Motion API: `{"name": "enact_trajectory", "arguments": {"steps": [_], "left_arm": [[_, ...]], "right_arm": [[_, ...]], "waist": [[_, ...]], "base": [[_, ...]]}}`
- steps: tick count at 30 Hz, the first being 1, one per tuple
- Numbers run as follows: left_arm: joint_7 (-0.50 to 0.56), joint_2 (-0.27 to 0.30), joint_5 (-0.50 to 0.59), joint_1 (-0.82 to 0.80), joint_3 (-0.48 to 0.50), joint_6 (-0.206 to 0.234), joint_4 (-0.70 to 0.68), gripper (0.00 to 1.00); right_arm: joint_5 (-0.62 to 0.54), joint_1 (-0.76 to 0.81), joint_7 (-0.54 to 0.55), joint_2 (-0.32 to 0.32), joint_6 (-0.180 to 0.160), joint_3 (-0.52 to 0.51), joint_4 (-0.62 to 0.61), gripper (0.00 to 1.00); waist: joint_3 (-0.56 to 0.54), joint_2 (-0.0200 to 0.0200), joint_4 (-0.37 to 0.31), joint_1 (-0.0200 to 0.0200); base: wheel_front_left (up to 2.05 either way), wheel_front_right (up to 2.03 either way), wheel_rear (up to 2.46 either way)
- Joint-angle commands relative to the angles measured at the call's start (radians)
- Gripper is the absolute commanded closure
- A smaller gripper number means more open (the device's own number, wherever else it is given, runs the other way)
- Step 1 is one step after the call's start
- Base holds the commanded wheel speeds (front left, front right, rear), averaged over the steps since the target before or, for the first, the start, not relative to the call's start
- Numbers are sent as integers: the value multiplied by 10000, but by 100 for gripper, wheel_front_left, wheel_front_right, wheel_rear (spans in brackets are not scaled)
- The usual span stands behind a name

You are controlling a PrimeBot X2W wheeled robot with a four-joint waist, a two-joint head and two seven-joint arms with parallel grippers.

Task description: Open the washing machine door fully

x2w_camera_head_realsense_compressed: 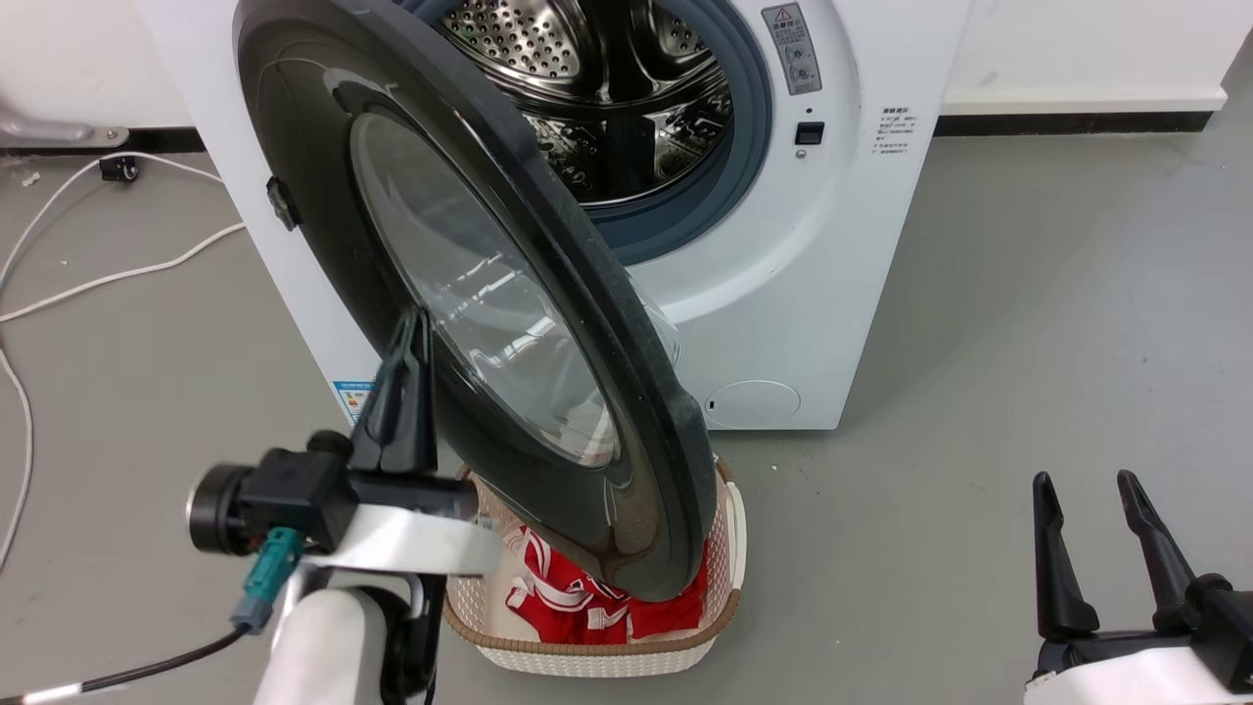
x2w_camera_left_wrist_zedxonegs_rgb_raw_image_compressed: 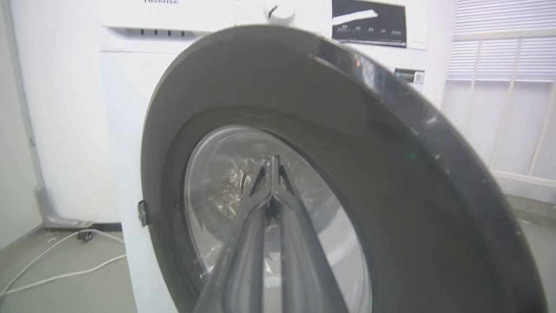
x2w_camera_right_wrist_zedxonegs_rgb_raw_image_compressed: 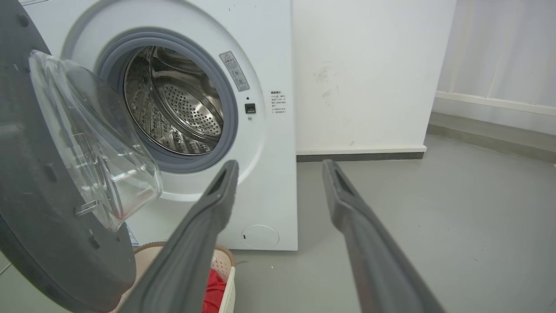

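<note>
Grey floor point(x2w_camera_head_realsense_compressed: 979, 343): white basket point(x2w_camera_head_realsense_compressed: 587, 654) holds red cloth point(x2w_camera_head_realsense_compressed: 568, 599), below washing machine door point(x2w_camera_head_realsense_compressed: 480, 294).

Bright even light, faint shadows, left wrist view blurred, reflections on washing machine door point(x2w_camera_head_realsense_compressed: 470, 294)

— What kind of place is this?
— A laundry room. A white washing machine point(x2w_camera_head_realsense_compressed: 812, 294) stands at the upper middle of the head view. The washing machine door point(x2w_camera_head_realsense_compressed: 470, 294) is open, and the shiny drum point(x2w_camera_head_realsense_compressed: 607, 69) shows inside.
— Anything else?
— A basket point(x2w_camera_head_realsense_compressed: 597, 661) with red clothes point(x2w_camera_head_realsense_compressed: 578, 602) sits low in the middle. The floor point(x2w_camera_head_realsense_compressed: 1028, 343) is bare and grey, the wall point(x2w_camera_head_realsense_compressed: 1077, 49) is plain white, and white cables point(x2w_camera_head_realsense_compressed: 108, 279) lie at the left.
</note>
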Motion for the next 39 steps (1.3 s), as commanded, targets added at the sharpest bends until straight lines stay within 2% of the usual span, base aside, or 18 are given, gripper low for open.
{"name": "enact_trajectory", "arguments": {"steps": [1, 11, 17, 25, 31, 39], "left_arm": [[-23, 4, 38, -159, 22, 50, -247, 100], [-22, 3, 466, -1080, -274, 187, -2735, 100], [-22, 0, 456, -1800, -1251, 5, -3465, 100], [187, 3, 121, -1877, -3446, -274, -3231, 100], [772, 7, -134, -1186, -4943, -557, -2990, 100], [1679, 280, -830, 326, -6421, -819, -1816, 100]], "right_arm": [[13, -6, -20, 34, -7, 12, -69, 0], [-45, 167, 94, 34, -7, -132, -171, 0], [-34, 234, 153, 33, -7, -189, -226, 0], [11, 327, 244, 33, -7, -169, -209, 0], [102, 274, 279, 31, -7, -176, -144, 0], [134, 44, 254, 30, -7, -64, -4, 0]], "waist": [[-11, 0, -2, 0], [-113, 0, -12, 0], [-106, 0, -4, 0], [-130, 0, -71, 0], [-43, 0, -79, 0], [150, 0, -119, 0]], "base": [[0, 0, 0], [0, 0, 0], [0, 0, 0], [0, 0, 0], [0, 0, 0], [0, 0, 0]]}}
